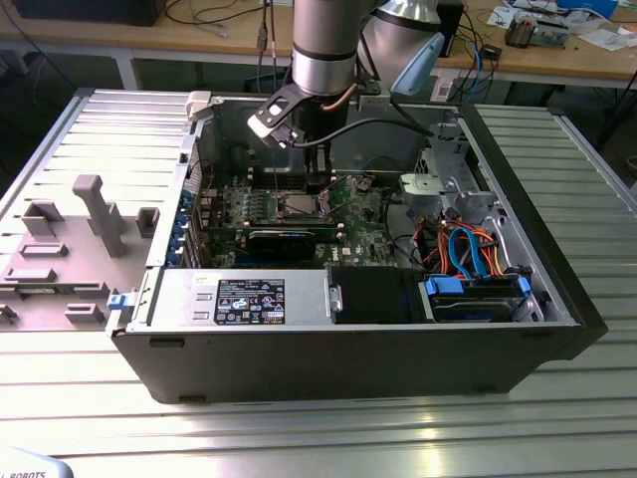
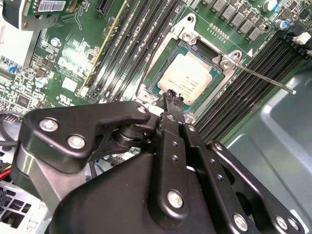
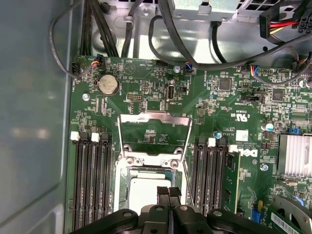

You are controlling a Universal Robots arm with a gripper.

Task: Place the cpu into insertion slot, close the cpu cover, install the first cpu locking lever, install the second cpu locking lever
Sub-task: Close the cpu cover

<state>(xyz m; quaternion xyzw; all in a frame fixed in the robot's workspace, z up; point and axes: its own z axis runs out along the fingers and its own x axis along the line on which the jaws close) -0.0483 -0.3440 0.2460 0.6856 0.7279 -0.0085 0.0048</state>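
You have the small flat square cpu with the silvery-grey metal top lying in the square insertion slot with its silvery metal rim. The slot is mid-way across the green circuit board, between its two banks of long black memory slots. Whether the chip is fully seated I cannot tell. Treat it as light, stiff and thin. Its smooth lid will probably be slippery, and the contacts beneath are likely fragile, so any hold belongs on two opposite edges, and any push should go flat on the top rather than on a corner. The thin silvery cpu cover with the square window stands swung open on the far side of the slot, with the board showing through its window. It looks springy and hinged, and I judge it is best pressed on its free frame bar. A thin silver wire locking lever juts out from one corner of the slot, unlatched. It is slender enough to flex or slip off a fingertip. Your black gripper is clenched, fingertips pressed together with nothing between them, and it sits just over the near edge of the cpu. In the exterior view the grey arm reaches almost straight down into the open black computer case, which lies on the ribbed metal table.
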